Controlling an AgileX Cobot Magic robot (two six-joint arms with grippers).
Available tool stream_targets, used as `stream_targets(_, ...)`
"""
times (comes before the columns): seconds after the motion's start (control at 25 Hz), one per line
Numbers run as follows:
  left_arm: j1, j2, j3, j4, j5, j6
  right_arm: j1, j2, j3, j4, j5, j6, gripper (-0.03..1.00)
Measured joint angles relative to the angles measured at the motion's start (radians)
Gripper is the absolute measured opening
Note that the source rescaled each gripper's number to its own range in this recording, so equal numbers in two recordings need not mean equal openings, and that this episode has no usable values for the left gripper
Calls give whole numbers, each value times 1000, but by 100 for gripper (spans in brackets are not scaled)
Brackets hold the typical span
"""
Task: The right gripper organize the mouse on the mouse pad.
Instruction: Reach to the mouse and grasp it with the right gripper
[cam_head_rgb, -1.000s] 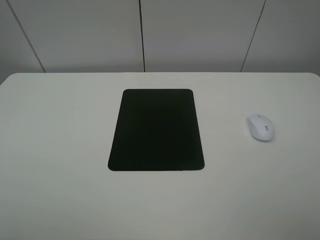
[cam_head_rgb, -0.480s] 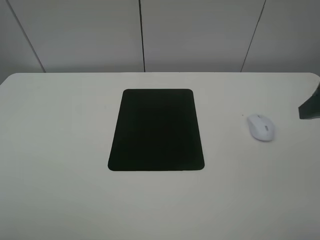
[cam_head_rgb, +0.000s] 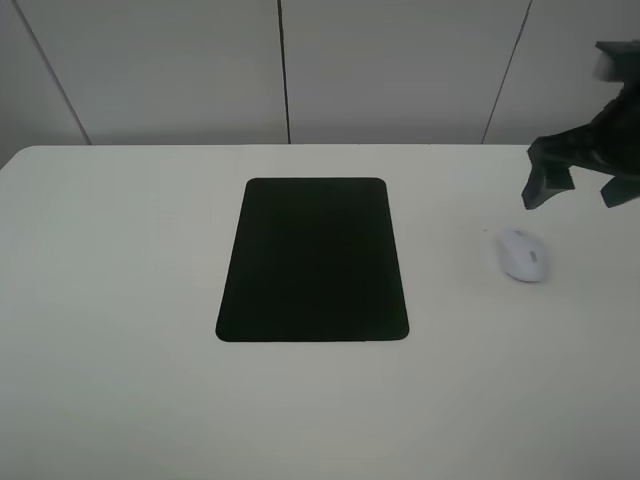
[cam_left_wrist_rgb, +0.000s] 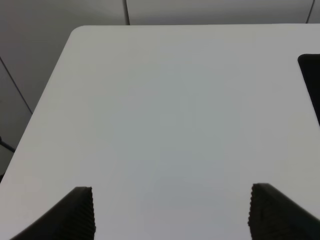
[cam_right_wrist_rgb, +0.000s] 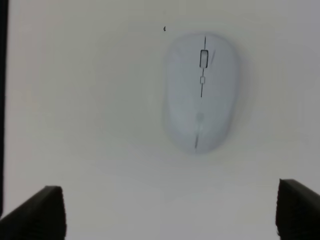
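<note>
The white mouse (cam_head_rgb: 522, 254) lies on the white table to the right of the black mouse pad (cam_head_rgb: 313, 260), apart from it. My right gripper (cam_head_rgb: 573, 190) hovers above and just behind the mouse, fingers spread, open and empty. In the right wrist view the mouse (cam_right_wrist_rgb: 200, 90) lies ahead of the open gripper (cam_right_wrist_rgb: 169, 212), untouched, with the pad's edge (cam_right_wrist_rgb: 2, 100) at the frame's side. My left gripper (cam_left_wrist_rgb: 175, 215) is open and empty over bare table; a corner of the pad (cam_left_wrist_rgb: 312, 80) shows in its view. The left arm is out of the exterior view.
The white table (cam_head_rgb: 120, 300) carries only the pad and the mouse. A grey panelled wall (cam_head_rgb: 400, 70) stands behind the table's far edge. The table's far left corner (cam_left_wrist_rgb: 80, 32) shows in the left wrist view.
My right arm has come in from the right edge and moved down and left, now hovering over the area behind the mouse. The mouse and pad have not moved.
</note>
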Motion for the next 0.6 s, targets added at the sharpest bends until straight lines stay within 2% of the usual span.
stream_targets(0.28, 0, 0, 0, 0, 0, 0, -36, 230, -93, 22, -18, -12, 100)
stream_targets(0.6, 0, 0, 0, 0, 0, 0, -44, 331, -109, 14, -100, -12, 100)
